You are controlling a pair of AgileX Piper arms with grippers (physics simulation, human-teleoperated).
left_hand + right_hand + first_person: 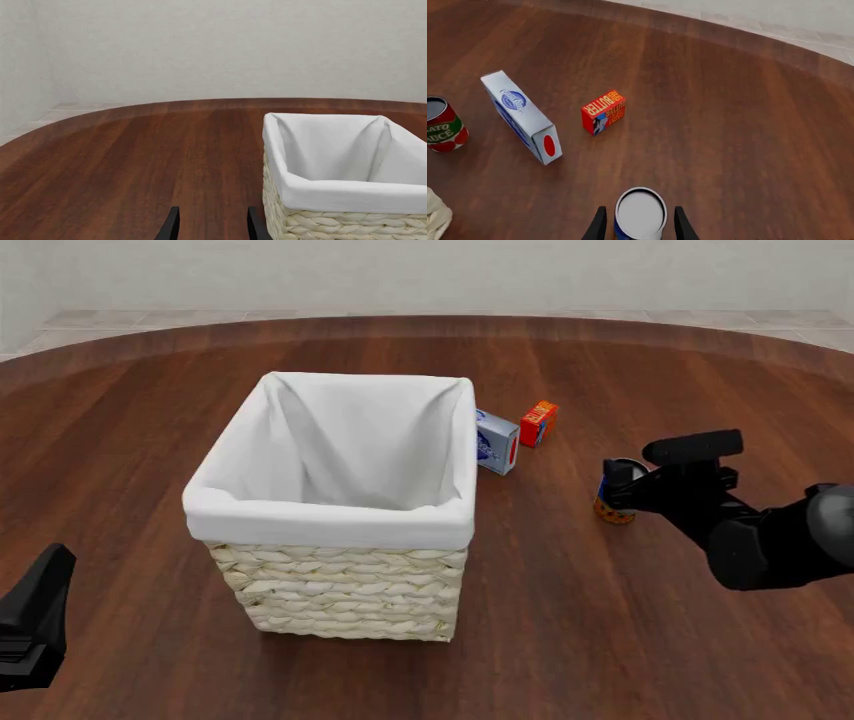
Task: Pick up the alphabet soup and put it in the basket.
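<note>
The alphabet soup (614, 504) is a small can with a blue label and an orange base, standing upright on the table to the right of the basket (334, 525). In the right wrist view its grey lid (640, 210) sits between the two fingers with a thin gap on each side. My right gripper (625, 488) is open around the can. The basket is large, cream wicker with a white liner, and nothing shows inside it (333, 192). My left gripper (213, 231) is open with nothing in it, low at the front left (38, 615), apart from the basket.
A blue-and-white box (497, 442) (524, 117) and a small orange-red box (538, 423) (604, 112) stand behind the basket's right corner. A red tomato sauce can (442, 126) stands near them, hidden in the front view. The round table's far edge (427, 322) curves along the back.
</note>
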